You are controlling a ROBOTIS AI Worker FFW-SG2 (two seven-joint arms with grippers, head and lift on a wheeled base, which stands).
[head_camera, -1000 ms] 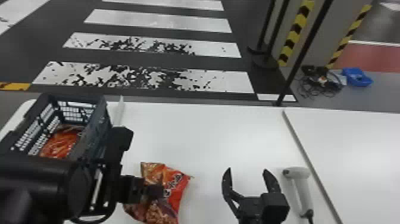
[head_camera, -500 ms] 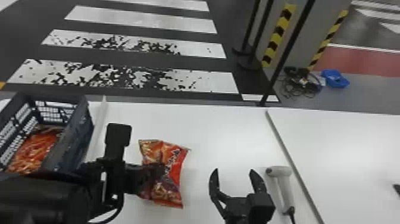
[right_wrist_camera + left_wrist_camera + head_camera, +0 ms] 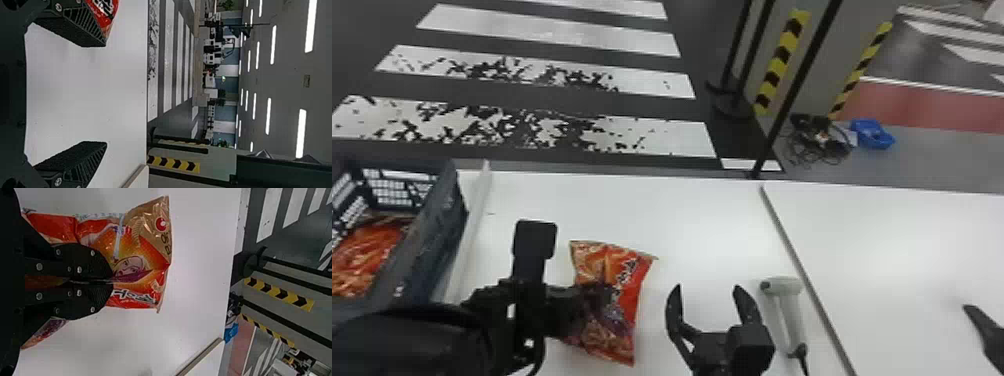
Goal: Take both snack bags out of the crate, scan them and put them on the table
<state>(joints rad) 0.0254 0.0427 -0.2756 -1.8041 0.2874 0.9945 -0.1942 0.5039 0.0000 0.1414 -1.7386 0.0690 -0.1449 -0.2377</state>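
In the head view my left gripper (image 3: 582, 305) is shut on an orange-red snack bag (image 3: 627, 295), right of the crate (image 3: 429, 250). The left wrist view has the gripper (image 3: 111, 282) with its fingers together, pinching a fold of the bag (image 3: 145, 246). Another snack bag (image 3: 367, 255) lies inside the crate. My right gripper (image 3: 709, 305) stands open between the held bag and the white scanner (image 3: 789, 310). In the right wrist view the gripper (image 3: 105, 94) has widely parted fingers, with a corner of the red bag (image 3: 105, 15) beside one of them.
A raised strip (image 3: 814, 280) runs along the white table (image 3: 702, 230) just right of the scanner. A pale bar (image 3: 469, 235) lies along the crate's right side. A dark pointed object (image 3: 987, 325) shows at the right edge. A thin black pole rises behind the table.
The head view has shifted, so the scene sits further left. The held bag has swung from largely behind the left gripper to more open view. My right gripper remains open.
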